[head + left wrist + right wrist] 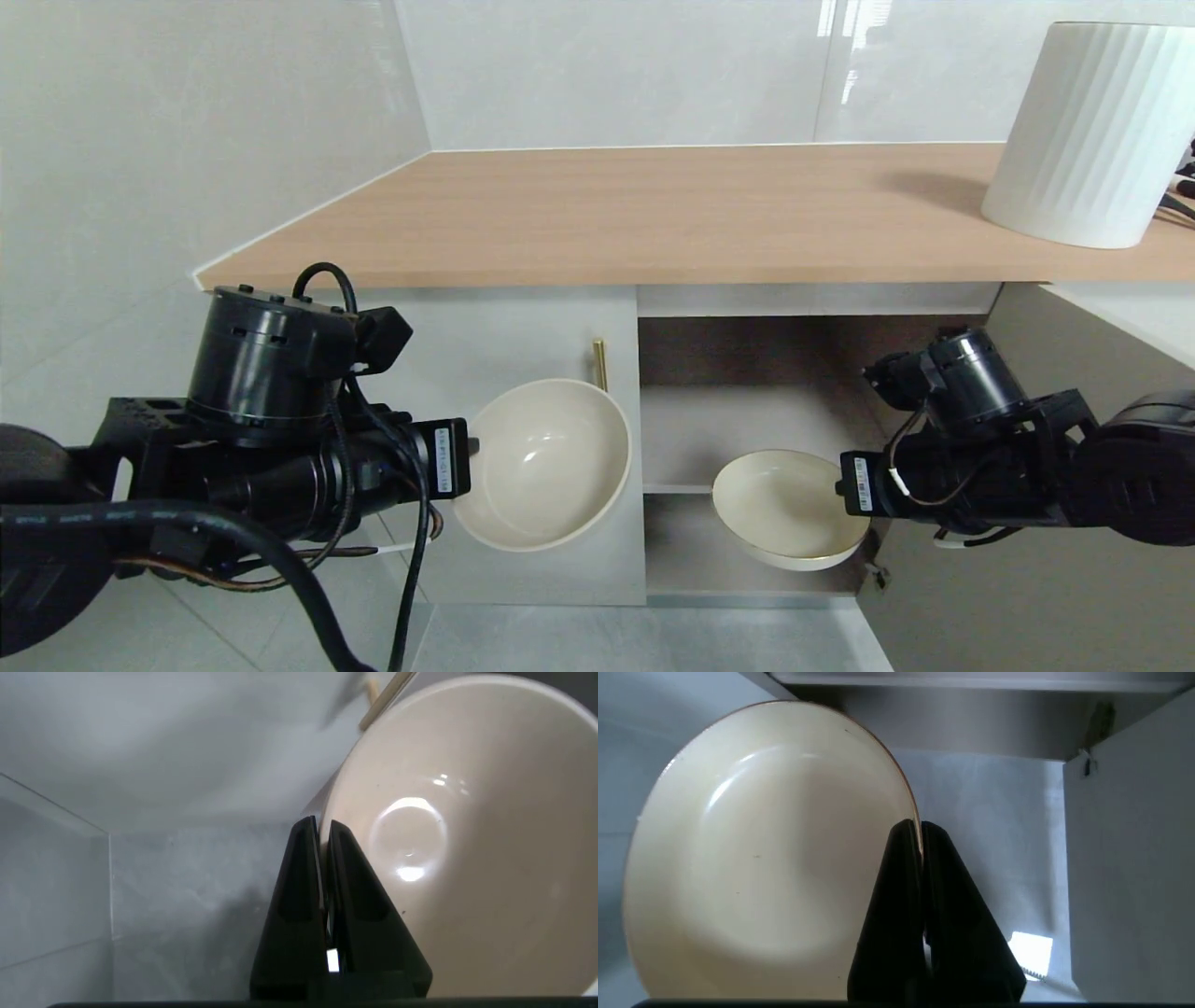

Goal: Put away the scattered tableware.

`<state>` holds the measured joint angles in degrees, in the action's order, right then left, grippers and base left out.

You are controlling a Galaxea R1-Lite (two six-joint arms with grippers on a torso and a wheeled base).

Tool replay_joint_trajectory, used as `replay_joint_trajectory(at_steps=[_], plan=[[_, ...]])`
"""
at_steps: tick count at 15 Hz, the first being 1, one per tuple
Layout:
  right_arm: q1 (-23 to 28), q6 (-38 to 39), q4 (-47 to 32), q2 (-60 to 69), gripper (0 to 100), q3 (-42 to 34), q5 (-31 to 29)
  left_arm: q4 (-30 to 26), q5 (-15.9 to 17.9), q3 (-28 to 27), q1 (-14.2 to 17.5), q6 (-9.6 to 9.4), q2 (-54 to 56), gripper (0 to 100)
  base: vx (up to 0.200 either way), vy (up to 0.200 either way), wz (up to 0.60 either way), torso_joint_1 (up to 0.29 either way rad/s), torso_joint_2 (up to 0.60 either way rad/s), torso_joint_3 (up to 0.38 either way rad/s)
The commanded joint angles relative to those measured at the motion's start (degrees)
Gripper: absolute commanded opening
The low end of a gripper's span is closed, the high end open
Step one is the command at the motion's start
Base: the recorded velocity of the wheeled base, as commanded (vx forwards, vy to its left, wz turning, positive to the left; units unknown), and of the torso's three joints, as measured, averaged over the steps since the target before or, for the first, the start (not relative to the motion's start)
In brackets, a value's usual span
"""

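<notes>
**Both grippers clamped on tableware in front of the base cabinet**

1. Left gripper (473, 447): the fingers are closed on the rim of the deep bowl (546, 467). In the left wrist view, the left gripper (324, 829) pinches the wall of the deep bowl (467, 849) between two narrow black fingers, one inside and one outside. In the head view the bowl sits left of centre in the lower half of the frame. It is tilted, with its cream interior facing the camera.

2. Right gripper (843, 485): the fingers are closed on the rim of the shallow bowl (780, 509). In the right wrist view, the right gripper (921, 829) grips the thin dark-edged rim of the shallow bowl (766, 859). In the head view this bowl sits right of centre in the lower half of the frame and is also tilted towards the camera.

3. Surroundings, head view:
   - The deep bowl hangs in front of the closed cabinet door (523, 331) and overlaps the lower end of the brass handle (599, 362).
   - The shallow bowl hangs in front of the open compartment (747, 401), overlapping the edge of the inner shelf (674, 488).
   - The wooden countertop (653, 215) spans the middle of the frame above the cabinet.
   - A white ribbed container (1092, 131) stands on the countertop at the upper right.
</notes>
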<state>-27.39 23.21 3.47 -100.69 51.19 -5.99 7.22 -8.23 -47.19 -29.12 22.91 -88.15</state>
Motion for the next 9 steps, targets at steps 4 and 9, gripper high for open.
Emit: replay_joint_trajectory(at_steps=[4,9], plan=[[0.0,0.0,0.0,-1.3,0,0.2,0.0,0.0,-0.1,0.0,0.0,0.03,-0.1,0,0.000,0.000,0.00,-0.041,0.21,0.157],[-0.3,0.5,6.5,-13.0,0,4.6,-0.2,0.0,0.0,-0.1,0.0,0.03,-0.2,0,0.000,0.000,0.00,0.000,0.00,0.000]])
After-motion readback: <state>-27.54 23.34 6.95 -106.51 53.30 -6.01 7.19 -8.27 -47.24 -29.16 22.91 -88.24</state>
